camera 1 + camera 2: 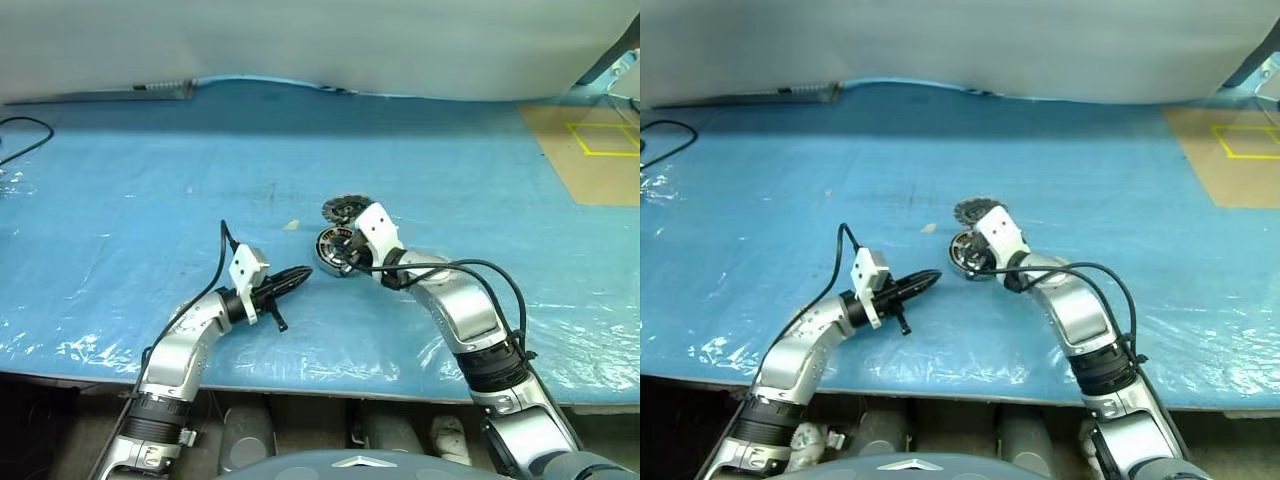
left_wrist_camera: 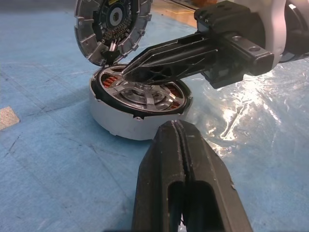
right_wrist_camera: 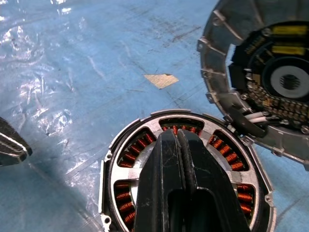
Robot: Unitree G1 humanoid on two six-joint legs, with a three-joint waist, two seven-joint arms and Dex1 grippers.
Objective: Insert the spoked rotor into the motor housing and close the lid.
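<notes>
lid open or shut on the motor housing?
Open. The lid stands tilted up behind the motor housing, whose spokes and copper windings show uncovered.

Silver arms; black pincers; black cables

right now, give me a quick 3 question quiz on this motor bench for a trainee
1. True or false: the spoked rotor already sits inside the motor housing.
2. The lid is: A) flat on the housing, B) tilted up open at the housing's edge, C) lying far off on the blue sheet.
3. Which gripper has its shut fingers over the rotor?

Key
1. True; silver spokes lie over the copper windings.
2. B
3. The right gripper; the left gripper is shut too, just short of the housing.
</notes>
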